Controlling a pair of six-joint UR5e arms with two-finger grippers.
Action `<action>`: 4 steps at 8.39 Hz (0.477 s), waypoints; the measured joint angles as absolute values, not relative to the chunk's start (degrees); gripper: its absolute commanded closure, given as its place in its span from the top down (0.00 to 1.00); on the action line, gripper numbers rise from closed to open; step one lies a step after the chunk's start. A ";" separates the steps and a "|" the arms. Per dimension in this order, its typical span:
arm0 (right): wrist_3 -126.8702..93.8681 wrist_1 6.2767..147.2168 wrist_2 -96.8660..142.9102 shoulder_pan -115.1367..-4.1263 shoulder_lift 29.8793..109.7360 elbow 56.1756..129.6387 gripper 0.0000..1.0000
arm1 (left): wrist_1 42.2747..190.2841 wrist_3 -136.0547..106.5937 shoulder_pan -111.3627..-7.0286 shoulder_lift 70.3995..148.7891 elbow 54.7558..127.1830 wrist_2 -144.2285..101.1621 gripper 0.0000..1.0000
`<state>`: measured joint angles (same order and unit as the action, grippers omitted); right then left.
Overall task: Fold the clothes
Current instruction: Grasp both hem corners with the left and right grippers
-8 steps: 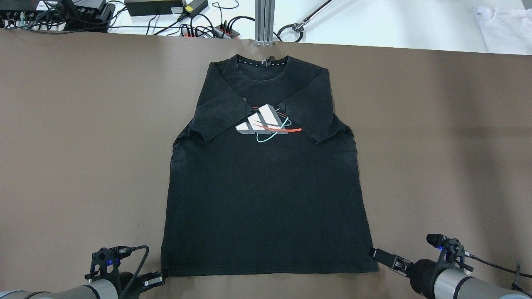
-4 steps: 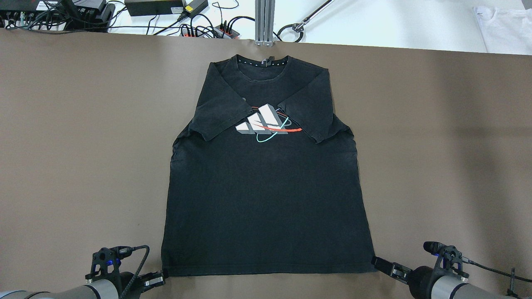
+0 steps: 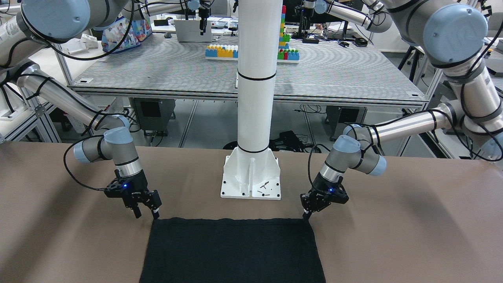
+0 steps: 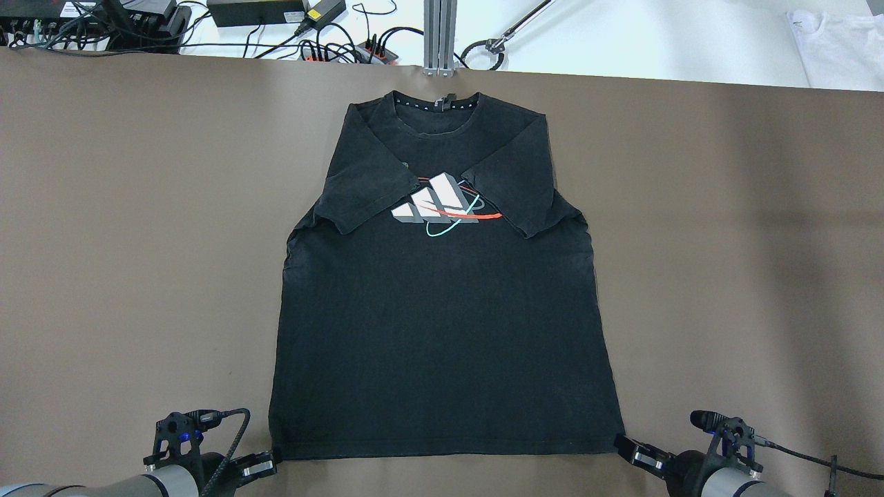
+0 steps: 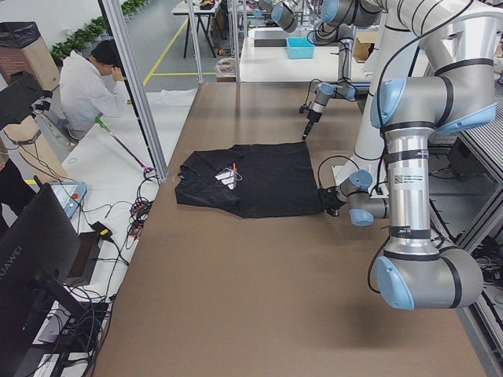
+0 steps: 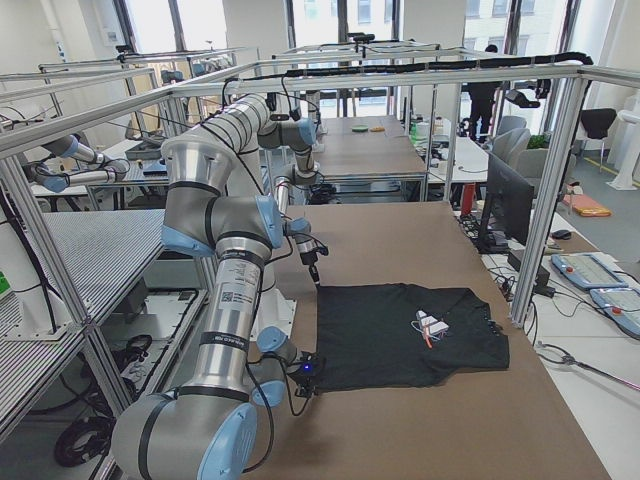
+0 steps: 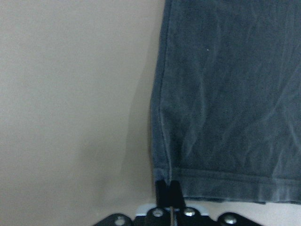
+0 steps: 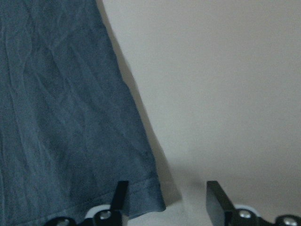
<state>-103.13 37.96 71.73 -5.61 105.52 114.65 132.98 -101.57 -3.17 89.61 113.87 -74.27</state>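
The shirt [image 4: 442, 331] lies flat on the worktop [image 4: 138, 241], hem toward its near edge. My left gripper [image 7: 169, 190] pinches one hem corner; my right gripper [image 8: 167, 188], spread, straddles the other. I should close squarely on both layers, then lift evenly.

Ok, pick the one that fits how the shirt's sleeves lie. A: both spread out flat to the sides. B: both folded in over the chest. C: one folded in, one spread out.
B: in the overhead view both sleeves of the shirt lie folded inward, their cuffs reaching the chest print.
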 measured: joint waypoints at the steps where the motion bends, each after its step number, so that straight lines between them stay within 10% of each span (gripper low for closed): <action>1: -103.16 38.01 71.53 -5.38 104.54 113.85 0.51 | 132.98 -101.57 -3.17 89.67 113.90 -74.27 0.00; 4: -103.11 38.05 71.32 -5.24 102.84 112.50 0.23 | 132.98 -101.60 -3.19 89.79 113.95 -74.27 0.00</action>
<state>-103.11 38.05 71.32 -5.24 102.84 112.50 132.98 -101.60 -3.19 89.79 113.95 -74.27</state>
